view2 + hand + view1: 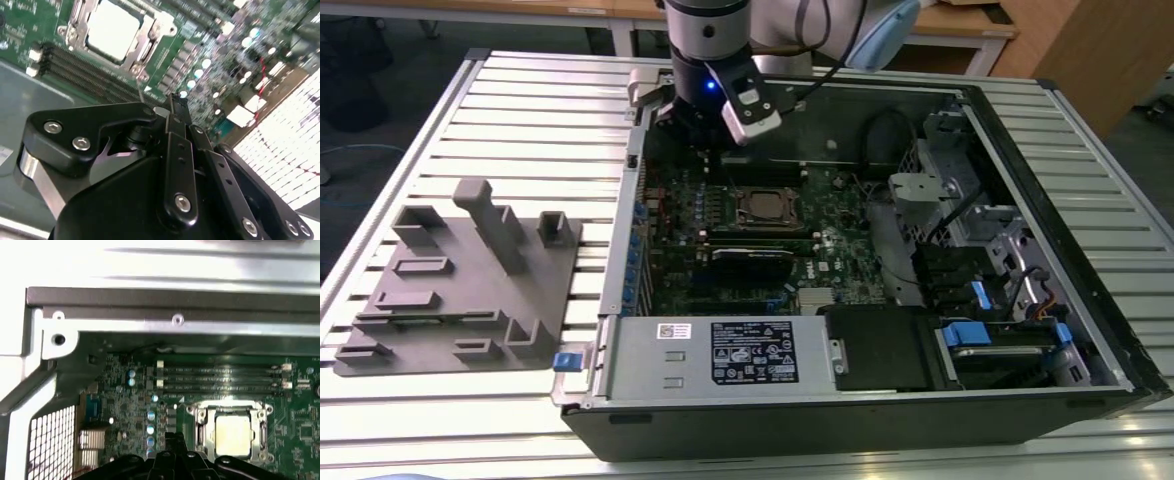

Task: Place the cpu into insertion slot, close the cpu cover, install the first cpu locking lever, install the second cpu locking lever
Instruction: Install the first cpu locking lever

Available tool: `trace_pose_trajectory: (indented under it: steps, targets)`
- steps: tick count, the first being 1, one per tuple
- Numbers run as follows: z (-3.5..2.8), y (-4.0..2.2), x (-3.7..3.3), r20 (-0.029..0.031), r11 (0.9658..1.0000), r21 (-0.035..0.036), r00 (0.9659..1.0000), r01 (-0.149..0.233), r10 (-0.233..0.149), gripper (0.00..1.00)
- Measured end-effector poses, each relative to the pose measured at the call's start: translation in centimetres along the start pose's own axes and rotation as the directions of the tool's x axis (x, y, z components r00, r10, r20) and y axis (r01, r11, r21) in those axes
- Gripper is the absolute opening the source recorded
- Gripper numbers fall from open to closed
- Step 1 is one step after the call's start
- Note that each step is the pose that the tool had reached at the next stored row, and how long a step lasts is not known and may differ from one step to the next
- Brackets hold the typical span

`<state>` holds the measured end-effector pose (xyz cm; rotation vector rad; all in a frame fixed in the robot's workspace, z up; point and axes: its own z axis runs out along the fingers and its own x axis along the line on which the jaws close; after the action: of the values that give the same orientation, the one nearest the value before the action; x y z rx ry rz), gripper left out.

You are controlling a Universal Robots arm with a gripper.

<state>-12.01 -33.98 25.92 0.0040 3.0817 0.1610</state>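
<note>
The cpu (769, 207) lies in the insertion slot (790, 222) on the green motherboard, its pale metal top (111, 29) (233, 435) showing through the window of the cpu cover (150, 36) (201, 424). The cover lies flat over the chip. My gripper (706, 150) hangs just above the board, beside the socket on the exterior view's left. Its black fingers (176, 102) (172, 438) are shut together with nothing seen between them. A thin silvery rod (142, 88) rises from the socket's corner close to the fingertips.
Long memory slots (220, 379) run beside the socket. A black card (750, 255), the power supply (720, 352) and drive bays with blue tabs (983, 333) fill the case. The case's metal wall (170, 320) is close by. A grey fixture block (467, 280) sits on the slatted table.
</note>
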Motion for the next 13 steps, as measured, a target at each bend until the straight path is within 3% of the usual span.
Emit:
trace_pose_trajectory:
  steps: [13]
  targets:
    - [-0.10,0.01,-0.01,0.0001,1.0000,-0.0037,1.0000,0.000,0.000,0.11]
